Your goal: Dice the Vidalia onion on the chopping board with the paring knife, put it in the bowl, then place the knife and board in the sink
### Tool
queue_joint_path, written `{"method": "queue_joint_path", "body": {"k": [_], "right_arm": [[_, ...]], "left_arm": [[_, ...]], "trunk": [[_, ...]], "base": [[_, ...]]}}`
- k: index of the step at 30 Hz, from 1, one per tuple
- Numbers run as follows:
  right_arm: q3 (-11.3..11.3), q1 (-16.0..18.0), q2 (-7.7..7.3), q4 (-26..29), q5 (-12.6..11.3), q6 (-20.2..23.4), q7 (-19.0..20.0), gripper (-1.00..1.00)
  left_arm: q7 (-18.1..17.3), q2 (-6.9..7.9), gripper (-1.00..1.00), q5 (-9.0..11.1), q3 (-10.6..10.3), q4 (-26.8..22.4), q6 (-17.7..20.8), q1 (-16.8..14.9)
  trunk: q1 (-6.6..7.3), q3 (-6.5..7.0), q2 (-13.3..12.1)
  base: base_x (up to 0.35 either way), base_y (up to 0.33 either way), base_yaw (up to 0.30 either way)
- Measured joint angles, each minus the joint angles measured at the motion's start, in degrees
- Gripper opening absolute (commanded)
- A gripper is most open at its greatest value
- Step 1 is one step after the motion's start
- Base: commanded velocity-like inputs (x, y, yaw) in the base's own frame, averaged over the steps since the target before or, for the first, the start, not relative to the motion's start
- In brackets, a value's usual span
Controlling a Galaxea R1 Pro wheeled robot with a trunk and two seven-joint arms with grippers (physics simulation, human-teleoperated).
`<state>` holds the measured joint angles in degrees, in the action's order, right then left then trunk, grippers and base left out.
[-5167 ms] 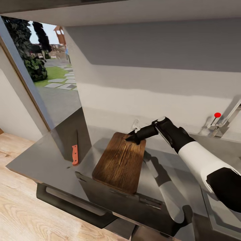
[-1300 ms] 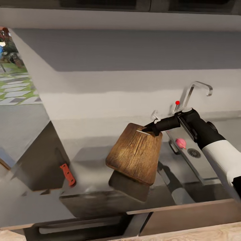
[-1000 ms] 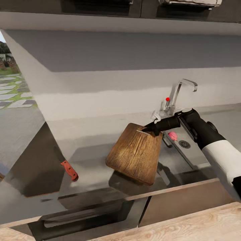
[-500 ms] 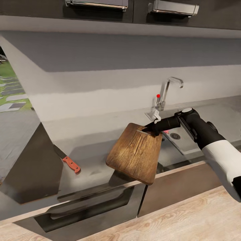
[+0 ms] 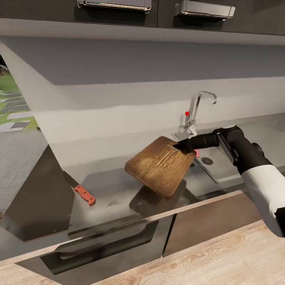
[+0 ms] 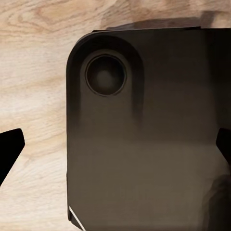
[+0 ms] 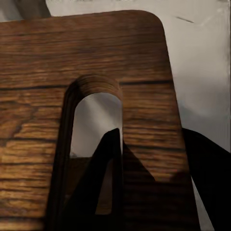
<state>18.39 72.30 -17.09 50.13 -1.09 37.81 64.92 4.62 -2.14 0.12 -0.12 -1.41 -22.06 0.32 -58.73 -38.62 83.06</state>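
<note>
At the far left of the head view a window opening shows green lawn and pale paving stones (image 5: pixel 10 114). Next to it the grey reflective table (image 5: pixel 111 186) runs along a pale wall, above dark cabinets with a black handle (image 5: pixel 103 241) and a light wood floor (image 5: pixel 221 261). The paring knife (image 5: pixel 79 189), red-handled, lies flat on the table near its left end, well apart from the board. Above, two metal fixtures (image 5: pixel 114 4) hang under the dark upper cabinets. The chopping board (image 5: pixel 160 165) is lifted off the table, tilted, its shadow below it. The right tool (image 5: pixel 183 147) grips the board's far end at the handle slot; in the right wrist view one dark finger shows through the slot (image 7: pixel 103 192) of the board (image 7: pixel 86 62). Just beyond lies the sink (image 5: pixel 221 168) with its drain (image 5: pixel 207 161) and chrome faucet (image 5: pixel 198 107) bearing a red dot. A bit of pink shows beside the tool; I cannot tell what it is. The left tool (image 6: pixel 115 154) is spread wide over the robot's dark base (image 6: pixel 144 144). No writing is readable.
</note>
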Motion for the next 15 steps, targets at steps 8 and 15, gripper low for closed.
{"method": "queue_joint_path", "body": {"k": [8, 15], "right_arm": [[-0.37, 0.0, 0.21, 0.0, -0.06, 1.41, -4.87, -1.0], [-0.42, 0.0, 1.58, -0.01, 0.02, 2.18, -12.85, -1.0]], "left_arm": [[0.0, -0.02, 1.0, -0.02, 0.0, 0.0, 0.02, 0.0], [0.0, -0.04, 1.0, -0.03, -0.01, 0.0, 0.04, 0.0]], "trunk": [[0.0, 0.0, 0.0], [0.0, 0.0, 0.0]], "base": [[0.0, 0.0, 0.0], [0.0, 0.0, 0.0]]}}
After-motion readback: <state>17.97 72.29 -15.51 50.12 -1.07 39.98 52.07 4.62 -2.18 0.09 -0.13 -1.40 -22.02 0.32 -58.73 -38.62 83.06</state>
